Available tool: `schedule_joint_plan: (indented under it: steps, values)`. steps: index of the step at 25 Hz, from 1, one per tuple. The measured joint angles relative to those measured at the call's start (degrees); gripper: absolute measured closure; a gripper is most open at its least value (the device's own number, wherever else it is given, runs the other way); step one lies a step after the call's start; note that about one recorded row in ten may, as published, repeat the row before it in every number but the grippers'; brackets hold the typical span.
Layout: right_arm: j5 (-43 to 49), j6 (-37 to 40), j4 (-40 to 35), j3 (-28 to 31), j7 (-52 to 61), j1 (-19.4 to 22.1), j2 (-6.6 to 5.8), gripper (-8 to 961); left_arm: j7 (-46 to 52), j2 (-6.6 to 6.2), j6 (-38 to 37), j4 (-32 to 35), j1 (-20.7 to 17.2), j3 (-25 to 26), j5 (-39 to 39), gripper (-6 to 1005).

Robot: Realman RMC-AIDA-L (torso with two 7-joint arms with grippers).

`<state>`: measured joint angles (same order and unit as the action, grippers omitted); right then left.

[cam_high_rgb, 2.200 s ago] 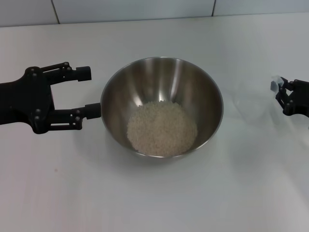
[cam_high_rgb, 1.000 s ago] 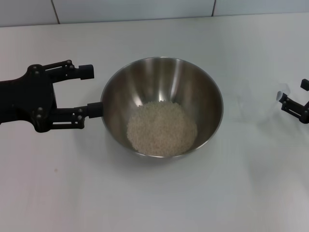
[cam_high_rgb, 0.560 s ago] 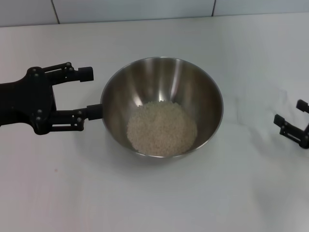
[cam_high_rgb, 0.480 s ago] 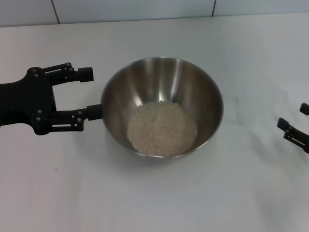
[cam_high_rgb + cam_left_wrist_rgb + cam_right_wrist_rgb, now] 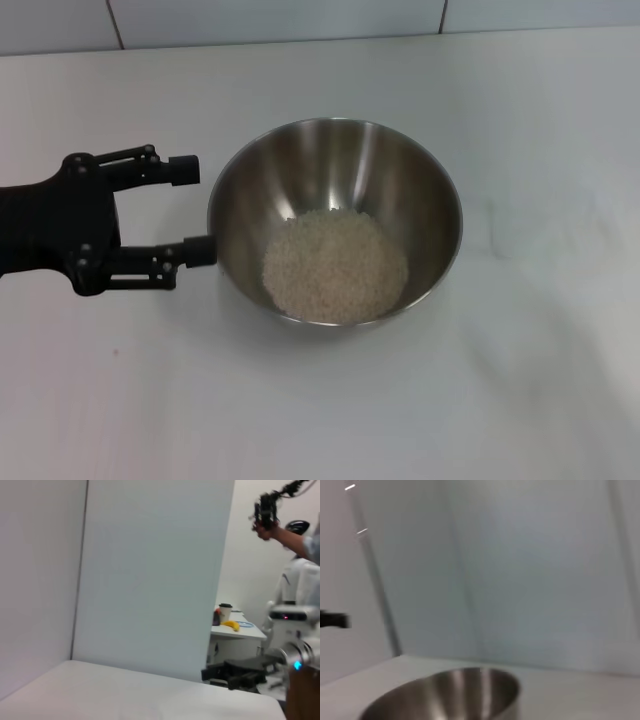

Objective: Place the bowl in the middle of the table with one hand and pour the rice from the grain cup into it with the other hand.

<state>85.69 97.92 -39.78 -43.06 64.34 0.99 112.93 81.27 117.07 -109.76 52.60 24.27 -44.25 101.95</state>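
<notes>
The bowl (image 5: 335, 160) stands at the middle of the table (image 5: 320, 420), and the rice (image 5: 335, 265) lies as a pale heap in its bottom. My left gripper (image 5: 195, 210) is open just left of the bowl, its fingers pointing toward the bowl. One fingertip (image 5: 203, 250) hovers above the rim and the other is a little apart from it. The right wrist view shows the bowl's rim (image 5: 445, 690) low and close. The grain cup is out of view. My right gripper shows in the left wrist view.
White wall panels rise behind the table (image 5: 300, 20). In the left wrist view my right gripper (image 5: 237, 672) lies past the table's far edge, with a desk and a person beyond it. A black tip (image 5: 335, 620) shows in the right wrist view.
The right gripper has drawn back off the right edge and out of the head view. The left gripper has shifted slightly toward the bowl and stays open. Bowl and rice have not moved.
</notes>
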Motion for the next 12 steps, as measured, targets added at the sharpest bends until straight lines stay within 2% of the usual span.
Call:
schedule_joint_plan:
  steps: [1,2,4,5,6,8,9,10,12]
  values:
    - [0.0,0.0,0.0,0.0,0.0,0.0,0.00,164,-0.1,-0.15,-0.4,0.0,0.0,-0.4,0.0,153]
    - [2.4,2.5,-1.8,1.6,2.1,-0.9,-0.53,164,-0.1,-0.27,-0.8,-0.1,-0.1,-0.7,0.1,153]
    - [6.3,8.8,-5.9,5.2,6.3,-3.6,-1.66,164,-0.1,-0.47,-1.8,-0.2,-0.4,-1.1,0.2,153]
    - [8.9,13.9,-10.5,8.5,10.3,-6.1,-2.24,164,-0.1,-0.57,-2.3,-0.1,-0.8,-1.7,0.5,153]
    - [8.9,13.9,-10.5,8.5,10.3,-6.1,-2.24,164,-0.1,-0.57,-2.3,-0.1,-0.8,-1.7,0.5,153]
    - [10.9,15.6,-15.7,11.0,13.7,-7.8,-1.97,164,-0.1,-0.64,-2.5,0.1,-1.4,-2.3,1.2,153]
    - [11.9,15.9,-18.5,12.1,14.9,-8.5,-1.56,164,-0.1,-0.64,-2.5,0.1,-1.8,-2.5,1.6,153]
    - [13.1,15.6,-22.7,13.8,16.4,-9.5,-0.60,164,-0.2,-0.63,-2.5,0.1,-2.1,-2.6,1.9,153]
    - [13.6,15.2,-24.3,14.6,17.0,-10.1,-0.26,165,-0.4,-0.60,-2.5,0.2,-2.7,-2.6,2.1,153]
